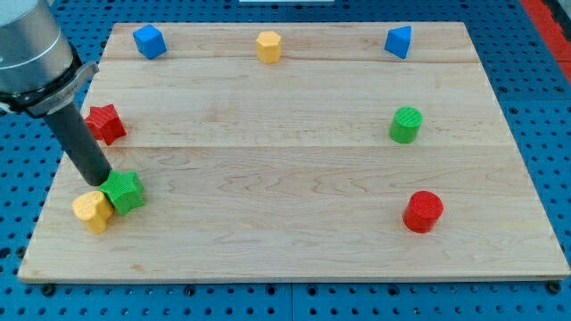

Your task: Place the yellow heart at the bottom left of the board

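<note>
The yellow heart (92,210) lies near the board's left edge, toward the view's bottom left. A green star (124,191) touches its right side. My tip (98,183) is the lower end of the dark rod, just above the yellow heart and against the green star's left edge. The rod slants up to the view's top left.
A red star (105,123) sits at the left edge above the rod. A blue cube (149,41), a yellow hexagon (268,45) and a blue triangle (399,42) line the top. A green cylinder (406,125) and a red cylinder (423,212) stand at the right. The wooden board (285,160) lies on a blue pegboard.
</note>
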You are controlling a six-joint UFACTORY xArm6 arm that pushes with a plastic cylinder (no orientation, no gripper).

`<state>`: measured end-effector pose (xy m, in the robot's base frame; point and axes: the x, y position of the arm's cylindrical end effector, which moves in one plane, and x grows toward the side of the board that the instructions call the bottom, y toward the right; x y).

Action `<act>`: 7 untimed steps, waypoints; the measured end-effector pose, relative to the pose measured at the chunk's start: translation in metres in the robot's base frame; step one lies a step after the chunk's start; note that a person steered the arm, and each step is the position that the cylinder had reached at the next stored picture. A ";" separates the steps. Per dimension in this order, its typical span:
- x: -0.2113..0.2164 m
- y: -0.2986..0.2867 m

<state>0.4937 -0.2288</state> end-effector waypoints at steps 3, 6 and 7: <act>-0.003 0.002; -0.007 0.080; -0.010 0.033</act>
